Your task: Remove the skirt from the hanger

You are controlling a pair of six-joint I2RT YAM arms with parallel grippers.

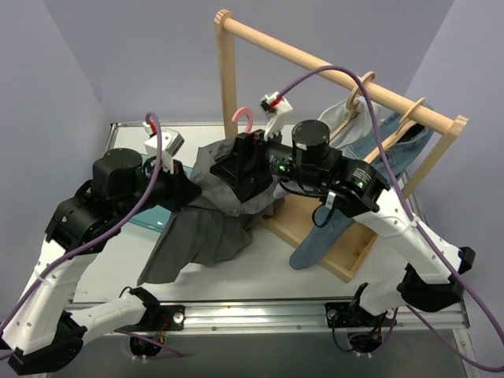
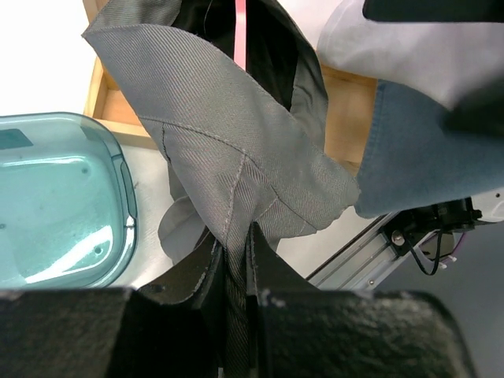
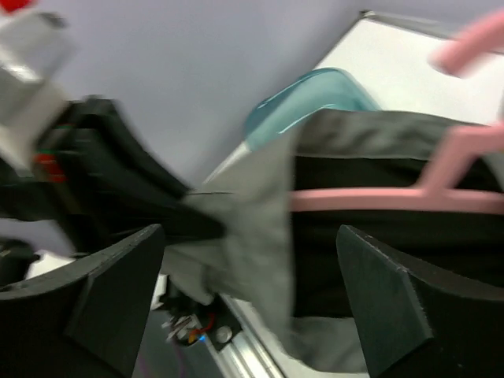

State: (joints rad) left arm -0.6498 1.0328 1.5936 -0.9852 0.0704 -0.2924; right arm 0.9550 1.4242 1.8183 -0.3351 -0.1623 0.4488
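Observation:
The grey skirt (image 1: 211,224) hangs from a pink hanger (image 1: 246,120) in mid-air between my two arms, its hem hanging above the table. My left gripper (image 1: 186,187) is shut on a fold of the skirt (image 2: 228,150) at its left side; the fabric is pinched between the fingers (image 2: 268,272). The pink hanger (image 2: 240,27) shows above that fold. My right gripper (image 1: 246,161) is open, its fingers (image 3: 110,291) wide apart in front of the skirt's waist (image 3: 260,213) and the pink hanger bar (image 3: 378,198), touching neither as far as I can see.
A wooden rack (image 1: 315,59) stands at the back right, with a blue garment (image 1: 335,224) on a wooden hanger (image 1: 394,126). A teal tray (image 1: 151,223) lies under my left arm and also shows in the left wrist view (image 2: 63,213). The table's aluminium front rail (image 1: 260,315) is near.

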